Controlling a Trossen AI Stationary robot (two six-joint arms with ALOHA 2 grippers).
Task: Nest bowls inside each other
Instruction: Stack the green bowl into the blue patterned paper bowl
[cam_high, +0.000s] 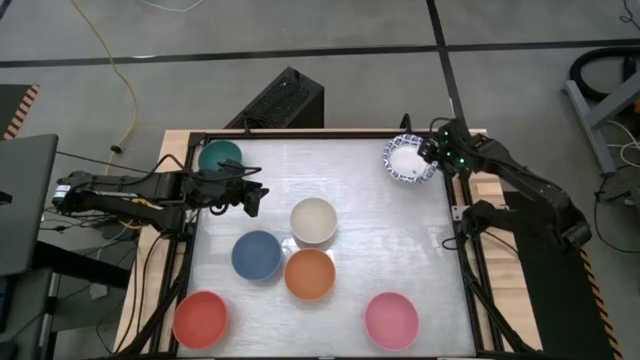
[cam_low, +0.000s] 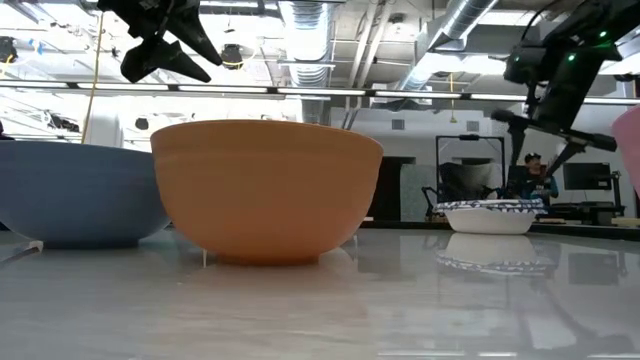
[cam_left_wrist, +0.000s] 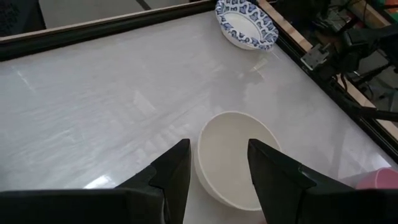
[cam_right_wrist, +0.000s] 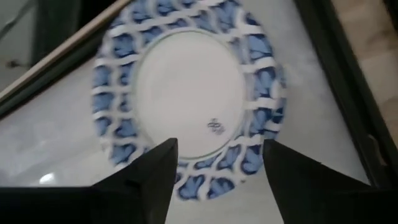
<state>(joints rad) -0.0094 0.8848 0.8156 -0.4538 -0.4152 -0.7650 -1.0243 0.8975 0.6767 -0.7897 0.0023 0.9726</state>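
Item: blue-rimmed bowl (cam_high: 409, 160), far right corner of bench (cam_high: 380, 250). Likely rigid, glazed, slippery, chippable; take by rim. Right tool (cam_high: 432, 152) above it, fingers apart, empty. Left tool (cam_high: 255, 195) part-open near teal bowl (cam_high: 220, 157).

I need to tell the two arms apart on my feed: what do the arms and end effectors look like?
Both arms are dark, jointed and slim, with black cables along them. The right arm shows small green lights near its wrist; the left arm has pale labels near its base. Each end effector, left and right, has two black, wedge-shaped fingers.
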